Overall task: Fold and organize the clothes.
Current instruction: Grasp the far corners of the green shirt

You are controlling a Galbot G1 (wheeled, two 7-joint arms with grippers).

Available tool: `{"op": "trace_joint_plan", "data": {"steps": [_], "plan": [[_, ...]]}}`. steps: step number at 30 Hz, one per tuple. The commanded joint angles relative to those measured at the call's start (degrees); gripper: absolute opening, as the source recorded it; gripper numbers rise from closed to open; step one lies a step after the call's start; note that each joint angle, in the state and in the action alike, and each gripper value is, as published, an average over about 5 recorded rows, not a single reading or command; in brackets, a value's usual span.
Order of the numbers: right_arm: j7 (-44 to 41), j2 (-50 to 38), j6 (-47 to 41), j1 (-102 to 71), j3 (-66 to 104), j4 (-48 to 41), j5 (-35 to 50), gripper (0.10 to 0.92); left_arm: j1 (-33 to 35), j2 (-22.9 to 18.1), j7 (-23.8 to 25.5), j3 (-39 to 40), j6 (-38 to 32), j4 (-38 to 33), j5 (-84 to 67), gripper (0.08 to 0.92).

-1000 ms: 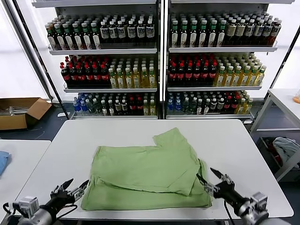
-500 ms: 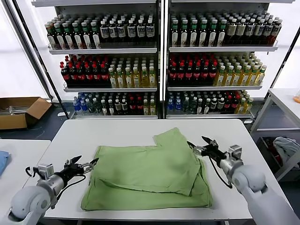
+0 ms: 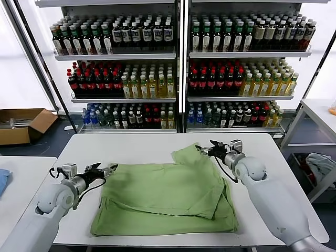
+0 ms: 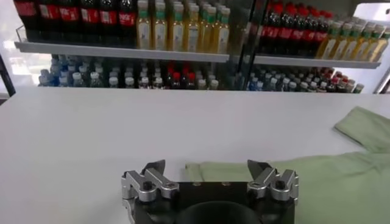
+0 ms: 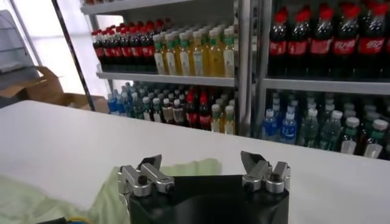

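Cardboard box (image 3: 23, 125): on the floor at 9 o'clock from the tabletop, flaps open. Blue cloth (image 3: 3, 181): edge visible on a separate side table at far left. Left gripper (image 3: 107, 169): low over the white tabletop (image 3: 131, 149), just beside the shirt's left edge at its 9 o'clock; fingers (image 4: 153, 173) spread wide, holding nothing. Light green polo shirt (image 3: 165, 197): lying flat and partly folded at the tabletop's centre, one layer laid over another, a sleeve-like flap projecting toward 1 o'clock. Right gripper (image 3: 209, 149): at the tip of that flap, at the shirt's 1 o'clock; fingers (image 5: 251, 162) spread wide, holding nothing, green fabric showing just below them. Bottle shelves (image 3: 178, 68): behind the tabletop at 12 o'clock, stocked with rows of drinks. Second table (image 3: 320, 113): at 3 o'clock, with crumpled grey-white cloth (image 3: 320, 165) beneath.
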Motion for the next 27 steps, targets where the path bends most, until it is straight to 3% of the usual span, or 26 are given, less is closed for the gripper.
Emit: {"op": "trace_joint_plan", "data": {"steps": [1,9,12,27], "plan": [[-0.42,4.07,-0.41,5.39,-3.59,-10.05,-1.49,0.823,-5.38,-0.54,0.34,3.97,-0.13,5.36,0.35,0.823],[-0.3,4.48,-1.28,4.85,-4.22,-9.49,-1.79,0.814,-5.09,-1.84,0.44,4.3,-0.26,6.3,1.3,0.822],[-0.28,4.43,-1.83,4.47,-4.36,-9.05,-1.86,0.758,-5.33,-2.45,0.56,4.58,-0.41,6.94,1.64,0.797],[0.15,3.72,-2.26,2.14,-3.04,-3.48,-0.57,0.326,-4.64,-3.43,1.39,4.22,-0.18,7.44,2.19,0.382]]}}
